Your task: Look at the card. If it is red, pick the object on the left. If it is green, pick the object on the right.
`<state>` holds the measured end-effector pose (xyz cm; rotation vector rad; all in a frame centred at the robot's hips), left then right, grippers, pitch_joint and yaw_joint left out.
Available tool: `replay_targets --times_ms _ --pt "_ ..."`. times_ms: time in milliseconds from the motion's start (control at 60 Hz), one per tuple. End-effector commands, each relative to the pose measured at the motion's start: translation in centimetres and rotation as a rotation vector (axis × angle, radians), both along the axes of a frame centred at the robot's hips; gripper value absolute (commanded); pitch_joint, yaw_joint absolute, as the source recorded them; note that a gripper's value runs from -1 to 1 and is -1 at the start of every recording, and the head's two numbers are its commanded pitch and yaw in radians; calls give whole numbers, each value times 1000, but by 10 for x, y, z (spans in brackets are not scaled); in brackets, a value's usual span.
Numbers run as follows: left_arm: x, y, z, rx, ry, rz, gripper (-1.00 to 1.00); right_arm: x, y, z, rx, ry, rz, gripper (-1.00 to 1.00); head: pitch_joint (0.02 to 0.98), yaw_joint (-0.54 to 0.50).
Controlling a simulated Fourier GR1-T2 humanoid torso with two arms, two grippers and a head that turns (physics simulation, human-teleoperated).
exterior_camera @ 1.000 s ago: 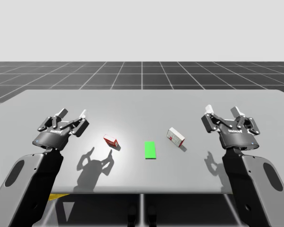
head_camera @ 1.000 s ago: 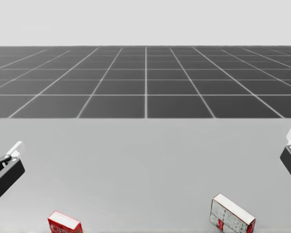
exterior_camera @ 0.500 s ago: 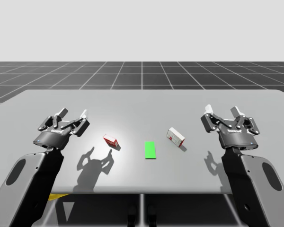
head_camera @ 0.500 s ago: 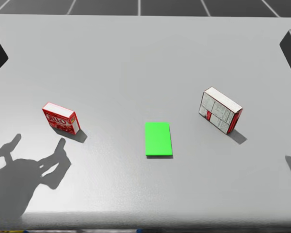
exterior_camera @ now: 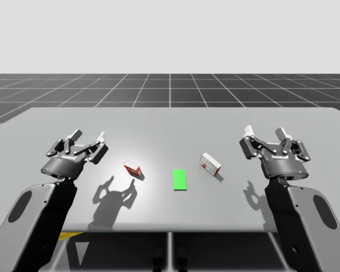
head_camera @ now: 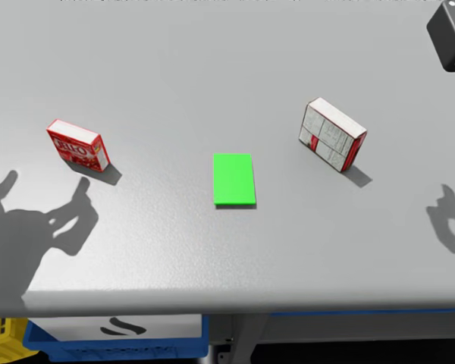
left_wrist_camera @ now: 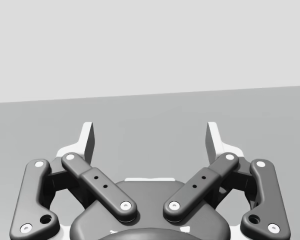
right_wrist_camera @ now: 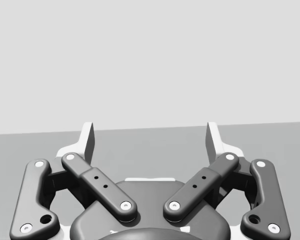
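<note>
The green card (head_camera: 234, 179) lies flat near the middle of the grey counter (exterior_camera: 170, 122), its long side running away from me. To its right, near but apart from it, the white and red box (head_camera: 332, 134) stands on a long edge, turned at an angle to the card, and throws a small shadow on the side away from the card. On the card's other side, a little further off, the red box (head_camera: 77, 145) stands upright, also turned at an angle. The right tool (exterior_camera: 266, 132) hangs above the counter well to the right of the white and red box, with its fingers spread wide and nothing between them; its wrist view looks out over bare counter surface. The left tool (exterior_camera: 88, 135) hangs above the counter to the left of the red box, likewise spread wide and holding nothing. Both tools cast forked shadows (head_camera: 45, 224) on the counter nearer to me. Under the counter's near edge sit a blue bin (head_camera: 114, 334) and a yellow crate (head_camera: 4, 343). A dark grid floor (exterior_camera: 170, 88) stretches beyond the far edge.
</note>
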<state>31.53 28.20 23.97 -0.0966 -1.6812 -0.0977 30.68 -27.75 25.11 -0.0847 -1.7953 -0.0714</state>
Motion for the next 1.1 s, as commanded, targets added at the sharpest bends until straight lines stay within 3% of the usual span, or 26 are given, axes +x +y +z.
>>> replay_targets --times_ms 17,633,867,917,1100 --pt "-1 0 0 1 0 0 -1000 0 1 0 -3 1 2 -1000 919 -63" --pt "0 -2 -2 4 -1 -3 -1000 0 2 -2 -6 8 14 -1000 842 -304" --pt "0 -1 -2 3 -1 -4 -1000 -3 11 -4 -8 41 65 -1000 826 -303" --pt "0 -2 -2 2 -1 -5 -1000 -5 12 -4 12 50 101 -1000 828 -302" --pt "1 -3 -3 4 4 -7 -1000 -15 14 0 14 90 206 -1000 826 -299"
